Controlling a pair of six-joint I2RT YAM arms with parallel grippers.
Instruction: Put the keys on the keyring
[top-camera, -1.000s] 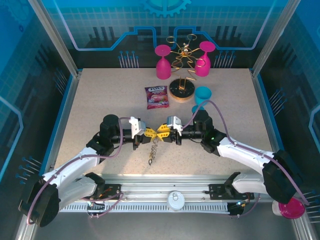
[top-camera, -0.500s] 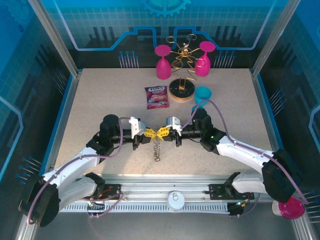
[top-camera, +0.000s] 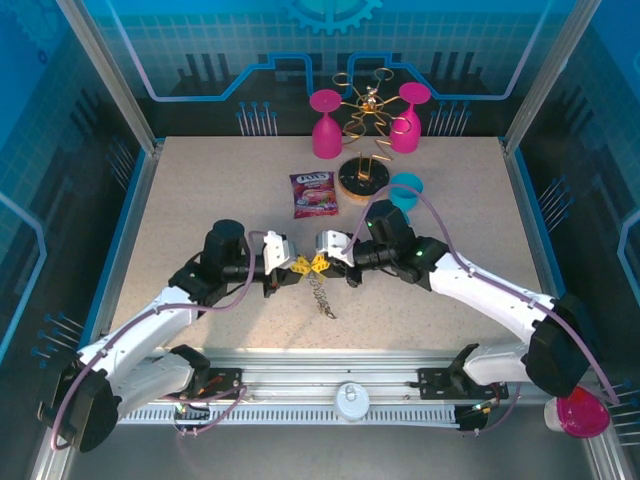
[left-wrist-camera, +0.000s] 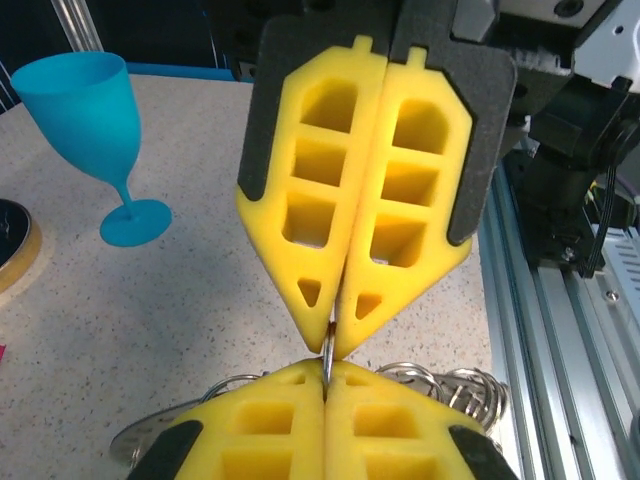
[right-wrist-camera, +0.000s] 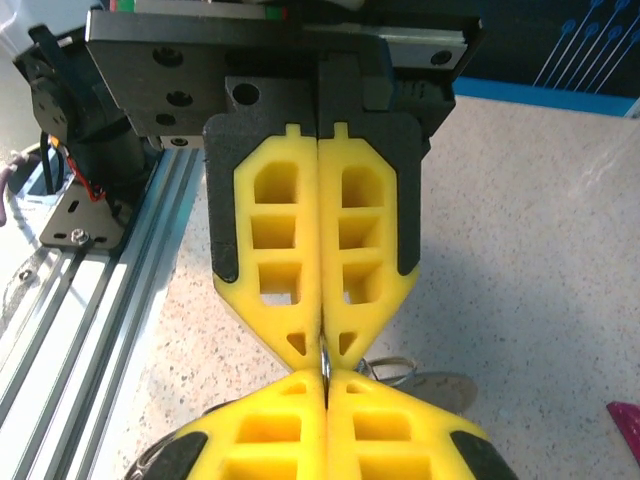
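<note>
Table (top-camera: 200, 200), centre: left gripper (top-camera: 298, 266) and right gripper (top-camera: 321, 262) meet tip to tip. Each is pinched tight on the same thin wire (left-wrist-camera: 327, 352). The keyring (left-wrist-camera: 440, 382) trails from that pinch toward 5 o'clock, in a chain of linked metal rings. Judgement: both arms are equally near, so the next move turns on that shared wire.

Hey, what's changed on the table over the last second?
The right gripper slid left and closed on the large grey metal keyring, tip to tip with the left gripper, which kept its grip. The ring's trailing end swung right. The pink goblets, blue goblet, snack packet and wooden-based rack stayed put.
</note>
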